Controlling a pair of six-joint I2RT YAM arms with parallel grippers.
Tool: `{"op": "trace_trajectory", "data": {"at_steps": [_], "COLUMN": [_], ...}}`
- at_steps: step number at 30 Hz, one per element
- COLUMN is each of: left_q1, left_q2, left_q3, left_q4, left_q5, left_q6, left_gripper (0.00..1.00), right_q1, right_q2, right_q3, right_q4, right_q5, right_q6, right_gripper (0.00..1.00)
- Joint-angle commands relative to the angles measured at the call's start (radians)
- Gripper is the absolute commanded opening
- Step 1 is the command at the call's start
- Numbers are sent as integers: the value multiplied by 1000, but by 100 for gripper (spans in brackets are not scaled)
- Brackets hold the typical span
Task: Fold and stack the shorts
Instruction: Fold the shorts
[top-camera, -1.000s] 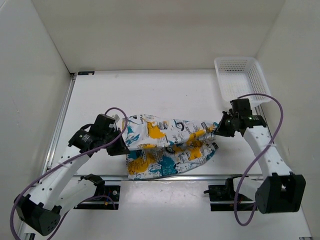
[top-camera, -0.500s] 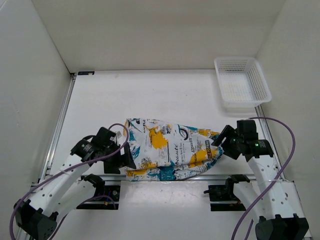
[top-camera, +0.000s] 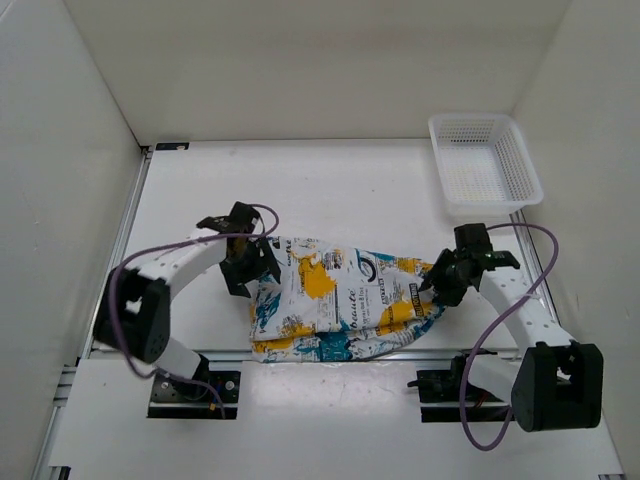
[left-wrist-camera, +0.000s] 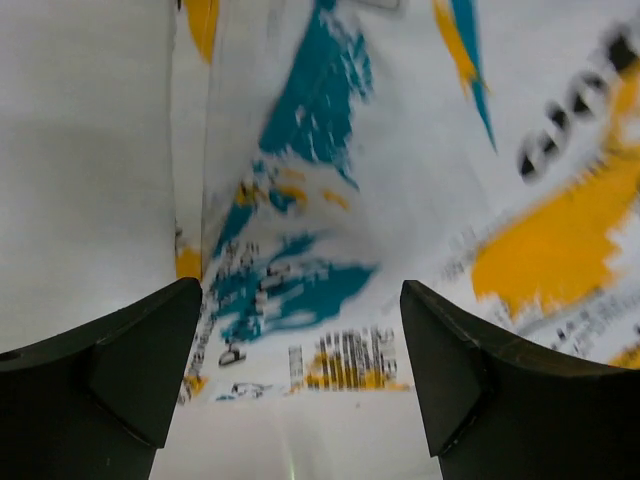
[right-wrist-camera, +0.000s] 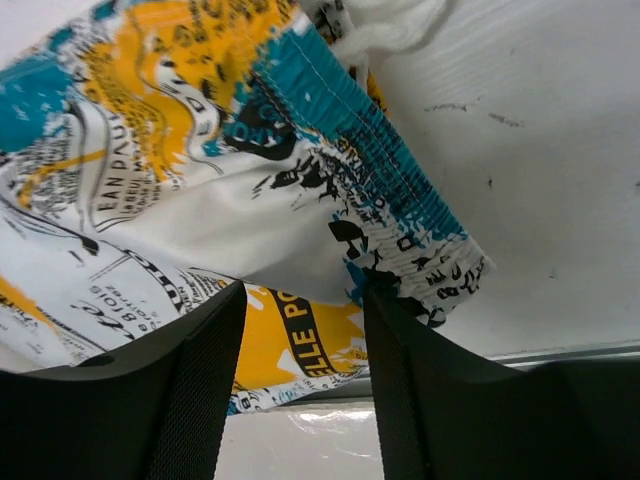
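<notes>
The shorts (top-camera: 345, 300) lie spread and partly doubled over near the table's front edge, white with a teal, yellow-orange and black print. My left gripper (top-camera: 254, 268) hovers at their back left corner. In the left wrist view it (left-wrist-camera: 300, 335) stands wide open with only the printed fabric (left-wrist-camera: 330, 150) below it. My right gripper (top-camera: 440, 286) sits at the shorts' right end. In the right wrist view it (right-wrist-camera: 300, 330) is open over the fabric (right-wrist-camera: 190, 150), and the gathered teal waistband (right-wrist-camera: 420, 235) runs beside its right finger (right-wrist-camera: 400, 340).
A white mesh basket (top-camera: 520, 165) stands at the back right corner. The shorts' lower hem reaches the metal rail (top-camera: 450, 352) along the table's front edge. White walls close in the left, right and back sides.
Both grippers have let go of the shorts, which now rest flatter on the table. The left gripper has moved to the cloth's back left corner; the right has moved slightly toward the front.
</notes>
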Motion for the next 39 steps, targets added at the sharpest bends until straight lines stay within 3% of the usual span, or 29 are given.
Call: {"op": "trace_trajectory", "data": {"at_steps": [1, 3, 5, 7, 8, 9, 10, 14, 18, 19, 22, 23, 24, 26, 28, 34, 39], "left_q1": [2, 2, 2, 2, 11, 11, 22, 74, 126, 135, 180, 192, 210, 221, 221, 231, 231], "left_q2": [173, 256, 351, 401, 451, 479, 508, 650, 720, 720, 637, 605, 549, 502, 444, 346, 387], "left_q3": [62, 96, 146, 183, 229, 258, 287, 500, 721, 755, 811, 811, 782, 746, 659, 334, 272], "left_q4": [94, 103, 103, 103, 103, 103, 103, 72, -47, -73, -129, -129, -129, -139, -153, -48, -14], "left_q5": [-29, -20, -11, -11, -11, -11, 7, 17, -31, -55, -100, -100, -91, -68, -51, 52, 84], "left_q6": [4, 14, 24, 35, 53, 64, 75, 101, 147, 158, 179, 196, 218, 238, 247, 238, 247], "left_gripper": [91, 87, 75, 54, 24, 13, 10, 10, 12, 16, 43, 53, 66, 75, 80, 83, 87], "right_q1": [10, 10, 20, 29, 30, 42, 55, 56, 65, 65, 65, 65, 65, 65, 65, -36, -110], "right_q2": [16, 45, 105, 163, 183, 202, 243, 403, 590, 599, 566, 549, 511, 465, 396, 325, 355], "right_q3": [-38, -49, -58, -58, -58, -58, -46, 77, 366, 401, 450, 450, 450, 433, 389, 281, 241], "right_q4": [121, 149, 189, 216, 247, 267, 287, 347, 272, 253, 232, 232, 223, 213, 201, 212, 242], "right_q5": [-43, -43, -43, -43, -43, -43, -43, -95, -75, -63, -44, -44, -35, -14, 31, -4, -82], "right_q6": [3, 13, 13, 26, 26, 41, 56, 41, -37, -37, -62, -62, -62, -62, -48, -27, -26], "right_gripper": [52, 49, 40, 30, 27, 25, 25, 28, 29, 29, 36, 46, 52, 58, 58, 53, 54]}}
